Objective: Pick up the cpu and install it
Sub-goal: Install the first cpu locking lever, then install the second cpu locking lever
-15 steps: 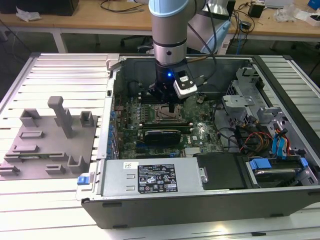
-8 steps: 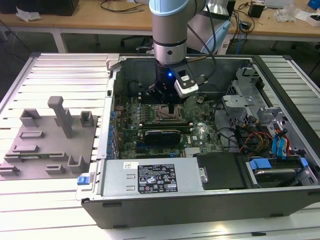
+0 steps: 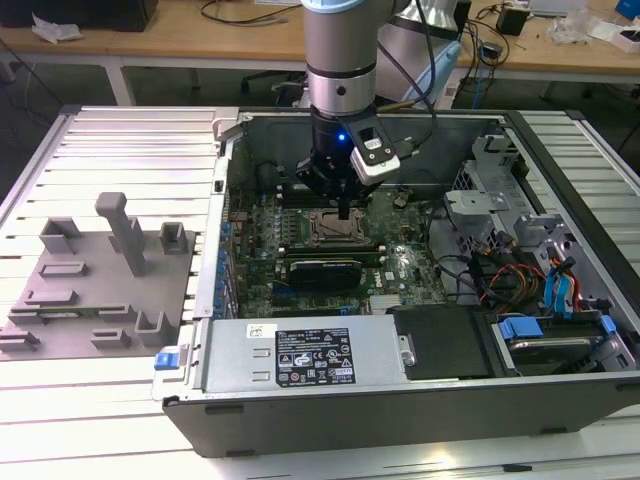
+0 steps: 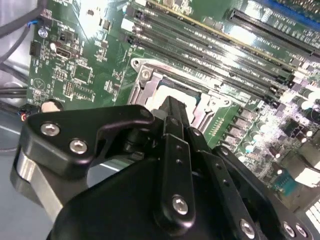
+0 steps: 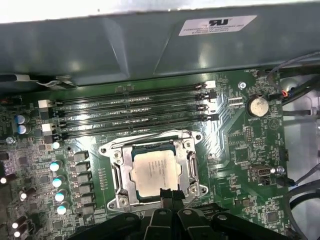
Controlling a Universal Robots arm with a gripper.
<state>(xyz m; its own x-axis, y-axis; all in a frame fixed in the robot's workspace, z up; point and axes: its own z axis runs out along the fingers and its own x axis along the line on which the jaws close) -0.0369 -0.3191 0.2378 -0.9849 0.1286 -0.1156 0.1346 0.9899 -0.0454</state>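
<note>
The cpu (image 5: 156, 172), a pale silver square, lies flat inside the metal-framed socket (image 5: 118, 175) on the green motherboard (image 5: 240, 150). My gripper (image 5: 168, 196) hangs just above the socket's edge, its black fingers pressed together and shut on nothing. In the second wrist view the fingertips (image 4: 172, 107) cover part of the cpu (image 4: 170, 92), and I cannot tell whether they touch it. In the exterior view the gripper (image 3: 345, 211) points straight down over the socket (image 3: 338, 229) in the middle of the open computer case (image 3: 300, 420).
Four memory slots (image 5: 130, 112) run beside the socket, close to the case wall. A grey tray with blocks and posts (image 3: 100, 270) sits at the exterior view's left, outside the case. Cables and drive cages (image 3: 530, 260) crowd the exterior view's right. A power supply (image 3: 300, 355) lies at the front.
</note>
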